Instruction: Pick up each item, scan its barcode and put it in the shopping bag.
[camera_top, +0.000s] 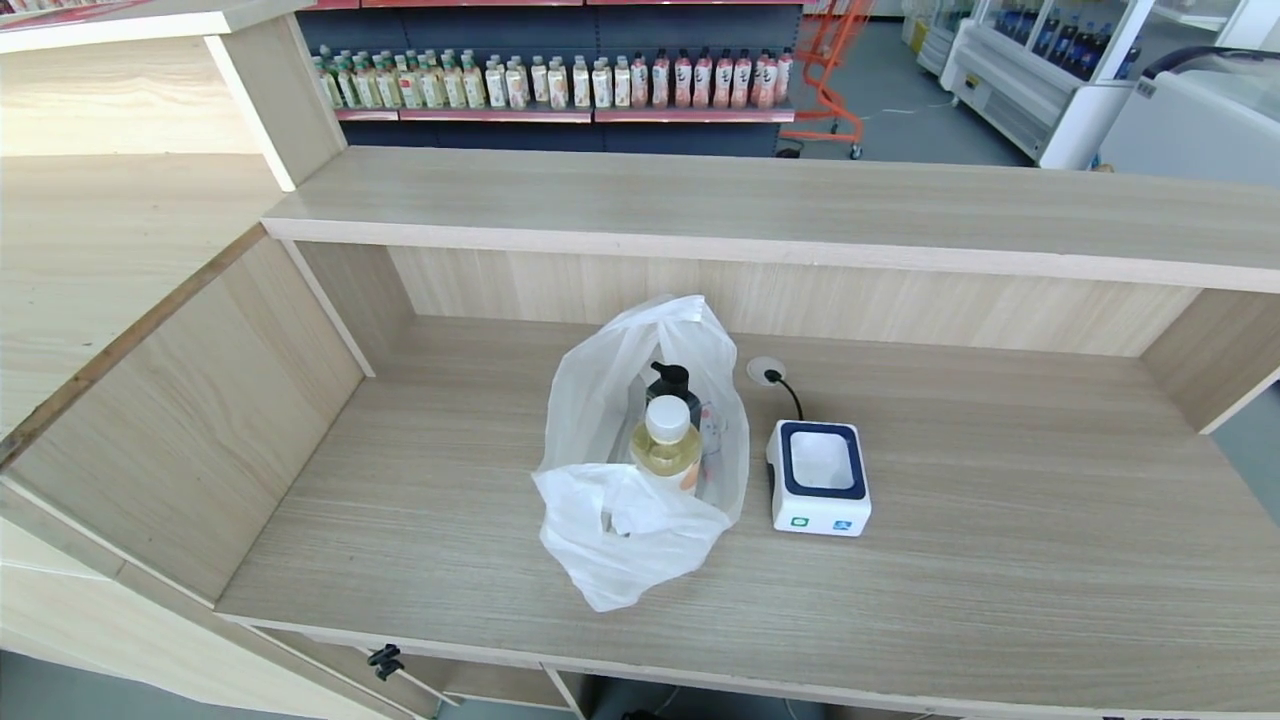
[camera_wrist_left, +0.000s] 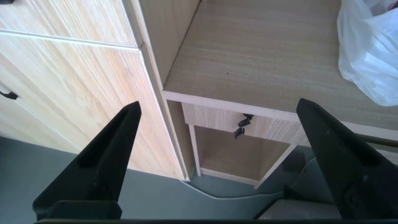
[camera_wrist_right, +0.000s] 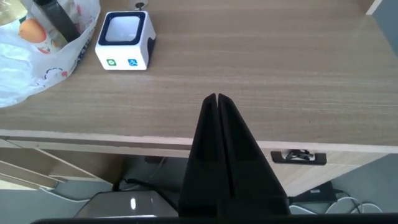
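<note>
The shopping bag (camera_top: 640, 480) stands on the bench (camera_top: 1000, 560) just beside the scanner (camera_top: 818, 477), with a white-capped bottle (camera_top: 666, 440) and a dark pump bottle (camera_top: 672, 383) upright inside it, so the packing looks about done. The main risk seems to be the bag itself (thin, limp plastic with nothing bracing it): a brush from either arm could snag a handle, drag the bag toward the front edge or tip the bottles out. The left end effector (camera_wrist_left: 219, 102) hangs off the bench's front corner, fingers spread wide and empty; the right end effector (camera_wrist_right: 216, 96) sits before the front edge, fingers pressed together on nothing.
</note>
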